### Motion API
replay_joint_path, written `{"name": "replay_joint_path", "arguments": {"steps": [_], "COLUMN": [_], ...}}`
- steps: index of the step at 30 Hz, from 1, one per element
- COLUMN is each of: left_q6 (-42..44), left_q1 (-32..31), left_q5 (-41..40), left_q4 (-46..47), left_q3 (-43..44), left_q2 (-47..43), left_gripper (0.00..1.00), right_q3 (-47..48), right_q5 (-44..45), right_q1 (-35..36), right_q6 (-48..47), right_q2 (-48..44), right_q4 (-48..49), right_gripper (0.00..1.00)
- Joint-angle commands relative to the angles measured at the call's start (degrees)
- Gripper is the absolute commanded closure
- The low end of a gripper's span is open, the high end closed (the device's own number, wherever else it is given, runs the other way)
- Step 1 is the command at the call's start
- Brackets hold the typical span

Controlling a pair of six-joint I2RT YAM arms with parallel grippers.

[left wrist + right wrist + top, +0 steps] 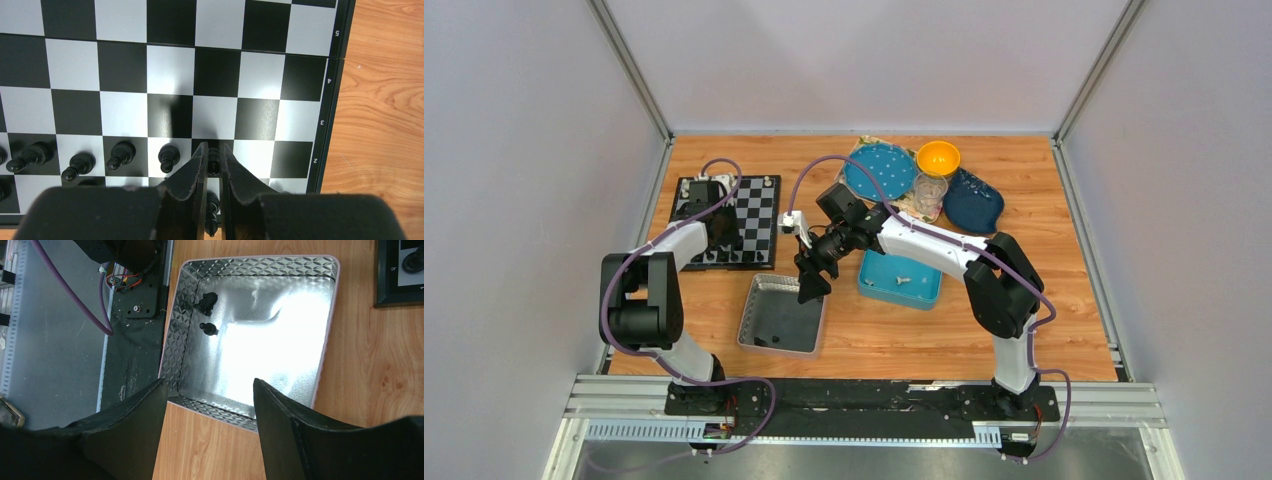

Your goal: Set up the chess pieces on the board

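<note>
Left gripper (213, 150) jaws clamped on a black pawn (213, 162), low over the board (260, 85); pawn row (121, 154) extends toward 9 o'clock. Right gripper (210, 382) jaws apart, empty; two black pieces (206, 302) in silver tray (176, 345) at 12 o'clock, nearer this arm.

Between the fingers of the left end effector (213, 156), a black piece (213, 162) shows only as a sliver in the gap, so its kind cannot be told. The board (220, 65) runs off the left wrist view on two sides, and from above the left arm (679, 245) covers its near-left squares. The right wrist view catches only one corner of it, and of the two black pieces (206, 302) in the tray (260, 262) one is a pawn, the other too unclear to name.
</note>
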Motion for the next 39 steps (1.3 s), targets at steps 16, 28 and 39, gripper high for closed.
{"name": "replay_joint_path", "arguments": {"steps": [16,28,39], "left_q6": [0.43,-0.36,-2.47], "left_q1": [-0.02,-0.11,-0.02], "left_q5": [-0.57,0.84,3.56], "left_q4": [-1.91,-2.97,-3.5], "left_q3": [2.35,7.35,7.46], "left_q2": [-0.47,-0.9,-13.02], "left_gripper": [0.7,0.64,0.55], "right_q3": [0.43,0.61,3.59], "right_q5": [-0.06,-0.06,1.43], "right_q1": [0.38,0.47,0.12], "right_q6": [-1.33,-1.68,-6.51], "right_q2": [-1.46,-1.55,-2.61], "right_q4": [0.23,-0.13,-3.89], "right_gripper": [0.33,0.33,0.33]}}
